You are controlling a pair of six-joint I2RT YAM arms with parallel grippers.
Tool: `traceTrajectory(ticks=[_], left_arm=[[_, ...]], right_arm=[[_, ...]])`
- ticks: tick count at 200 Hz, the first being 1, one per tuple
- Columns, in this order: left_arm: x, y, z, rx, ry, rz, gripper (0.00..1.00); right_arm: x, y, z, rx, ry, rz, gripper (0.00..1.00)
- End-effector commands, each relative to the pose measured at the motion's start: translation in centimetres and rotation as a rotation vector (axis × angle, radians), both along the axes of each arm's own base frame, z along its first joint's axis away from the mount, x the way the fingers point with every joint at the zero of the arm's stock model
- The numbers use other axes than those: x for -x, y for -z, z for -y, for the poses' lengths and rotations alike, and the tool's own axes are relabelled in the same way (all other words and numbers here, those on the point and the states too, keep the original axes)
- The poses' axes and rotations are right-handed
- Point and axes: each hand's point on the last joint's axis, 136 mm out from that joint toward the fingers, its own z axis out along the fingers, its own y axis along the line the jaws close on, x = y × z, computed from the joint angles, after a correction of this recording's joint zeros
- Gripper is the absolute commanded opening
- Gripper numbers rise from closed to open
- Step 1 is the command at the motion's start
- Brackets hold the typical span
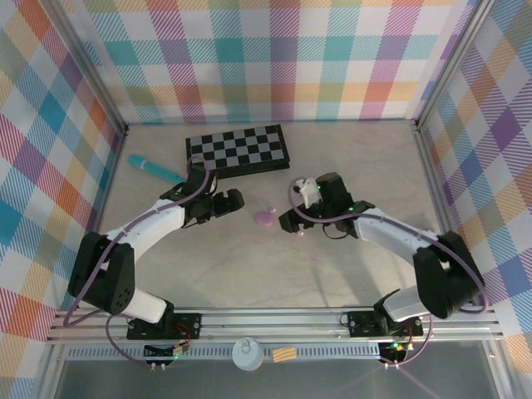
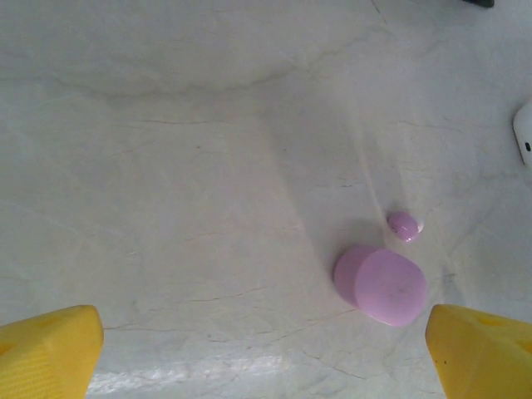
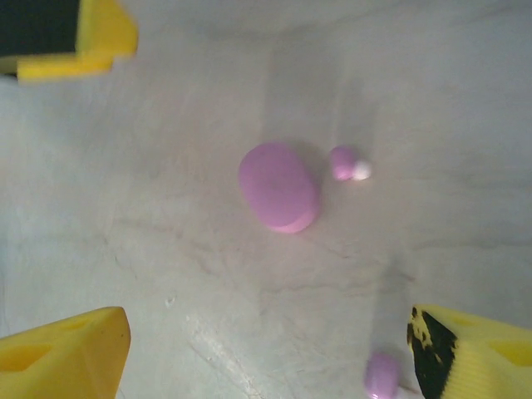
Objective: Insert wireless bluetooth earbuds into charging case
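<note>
Plaid walls (image 1: pixel 50 125) in many colours box in a pale, marbled counter (image 1: pixel 249 274).

Top view, L to R: a teal stick (image 1: pixel 154 169) lies upper left, near the wall. Next, the left arm reaches up & right from its base at lower left. The left claw (image 1: pixel 238 199) sits just left of frame centre, jaws wide, nothing betw. them. A checkerboard (image 1: pixel 238 150) lies flat just above it, toward the back wall. The pink case (image 1: pixel 264 219), pebble-shaped, rests on the counter at frame centre, betw. the two claws & touched by neither. A pink bud (image 3: pixel 343 162) w/ a white tip lies just beside the case, on its upper right in the top view, w/ a small gap. The right claw (image 1: pixel 288 221) sits right of the case, jaws also wide & empty. A second pink bud (image 3: pixel 382 374) lies on the counter just under that claw.

Left wrist view: yellow fingers (image 2: pixel 50 353) sit in both bottom corners, well apart. The case is at lower right betw. them, w/ the bud just above it. A white object (image 2: pixel 524 133) is cut off at the right edge; can't tell what it is.

Right wrist view: case at centre, bud just right of it. The second bud is at the bottom, close to the lower-right finger (image 3: pixel 478 357), which has a black scuffed patch. Can't tell if they touch.
</note>
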Motion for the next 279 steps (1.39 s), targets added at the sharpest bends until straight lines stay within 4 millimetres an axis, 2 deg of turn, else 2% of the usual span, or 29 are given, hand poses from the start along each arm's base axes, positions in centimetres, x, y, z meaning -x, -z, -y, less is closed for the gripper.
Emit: traceTrajectory(ticks=[1,25,51,86,120,165,245,279], left_arm=[[0.1,-1.1,-0.7,0.026,-0.041,0.027,1.00],[0.5,-1.0,-1.1,0.022,-0.055,0.028,1.00],[0.7,-0.6,-1.4,0.018,-0.066,0.018,1.00],[0.6,-0.5,-1.8,0.019,-0.074,0.013,1.00],[0.6,-0.3,-2.0,0.023,-0.075,0.007,1.00],[0.6,0.1,-2.1,0.024,-0.078,0.001,1.00],[0.4,0.4,-2.0,0.031,-0.076,-0.003,1.00],[0.5,0.4,-1.9,0.034,-0.071,-0.003,1.00]], right_arm=[[-0.1,0.5,-2.7,0.014,-0.163,0.056,0.85],[-1.6,3.3,-3.8,0.074,-0.129,-0.034,0.84],[-3.0,4.8,-5.2,0.111,-0.125,-0.063,0.80],[-3.2,5.6,-7.7,0.100,-0.190,-0.065,0.76],[-2.6,6.9,-8.9,0.131,-0.237,-0.074,0.73],[-1.6,7.7,-8.7,0.182,-0.242,-0.069,0.70],[-1.6,9.6,-7.6,0.321,-0.252,-0.002,0.66],[-1.3,10.1,-7.1,0.348,-0.255,-0.004,0.57]])
